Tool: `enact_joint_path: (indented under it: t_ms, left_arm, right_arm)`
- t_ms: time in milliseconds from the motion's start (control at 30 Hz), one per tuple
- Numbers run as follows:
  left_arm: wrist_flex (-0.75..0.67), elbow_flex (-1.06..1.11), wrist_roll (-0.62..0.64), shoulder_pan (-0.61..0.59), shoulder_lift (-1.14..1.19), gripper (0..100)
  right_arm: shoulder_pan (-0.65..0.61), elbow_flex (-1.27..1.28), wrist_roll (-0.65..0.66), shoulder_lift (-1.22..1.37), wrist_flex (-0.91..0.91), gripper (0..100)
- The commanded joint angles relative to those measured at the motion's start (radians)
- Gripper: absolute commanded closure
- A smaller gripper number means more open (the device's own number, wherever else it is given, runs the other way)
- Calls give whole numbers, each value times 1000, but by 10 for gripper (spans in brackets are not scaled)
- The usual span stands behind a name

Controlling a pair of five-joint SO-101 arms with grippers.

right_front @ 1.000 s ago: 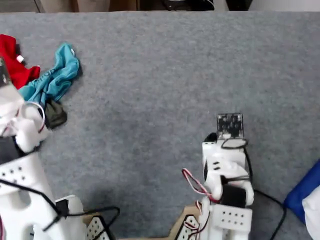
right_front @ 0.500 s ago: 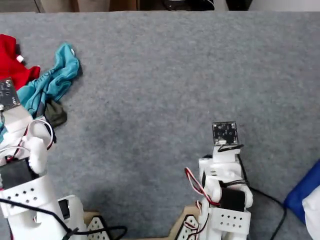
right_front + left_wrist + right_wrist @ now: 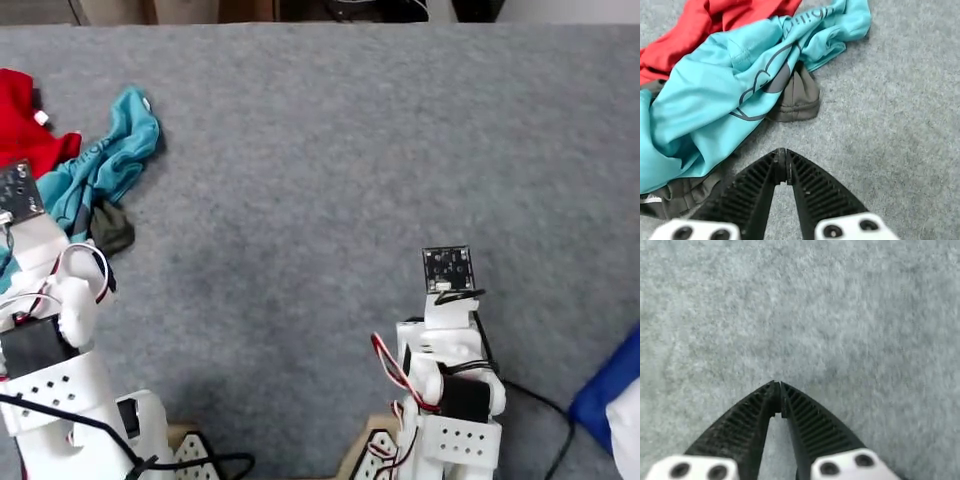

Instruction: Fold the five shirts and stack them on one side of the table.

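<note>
Poised beside the crumpled teal shirt (image 3: pixel 715 95) at left, with left gripper (image 3: pixel 782 167) closed and empty; best opened wide, seizing one hem.

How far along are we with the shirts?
Done: nothing clearly; blue fabric at far right is cut off, so cannot tell. In hand: nothing, left claw and right claw are shut, empty. To do: red shirt, teal shirt and dark shirt lie crumpled in a heap.
</note>
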Motion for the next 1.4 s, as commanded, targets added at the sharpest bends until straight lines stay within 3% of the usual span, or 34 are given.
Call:
enact_joint_path:
  t_ms: [0, 500, 667, 800, 1100, 1233, 1367]
  left_arm:
    - [12, -3, -6, -11, -8, 981]
    - [9, -14, -6, -14, -13, 981]
    - [-40, -89, 57, -160, 62, 979]
    - [-43, -236, 66, -227, 271, 920]
    - [239, -770, 54, -325, 808, 893]
    - [420, -1039, -6, -371, 986, 893]
    - [494, -1218, -71, -459, 1148, 892]
  right_arm:
    - [7, -1, 3, -51, 5, 992]
    - [7, -1, 3, -51, 5, 992]
    - [7, -1, 3, -51, 5, 992]
    - [7, -1, 3, -51, 5, 992]
    - [7, -1, 3, -51, 5, 992]
    - [7, -1, 3, -51, 5, 992]
    - [7, -1, 3, -51, 5, 992]
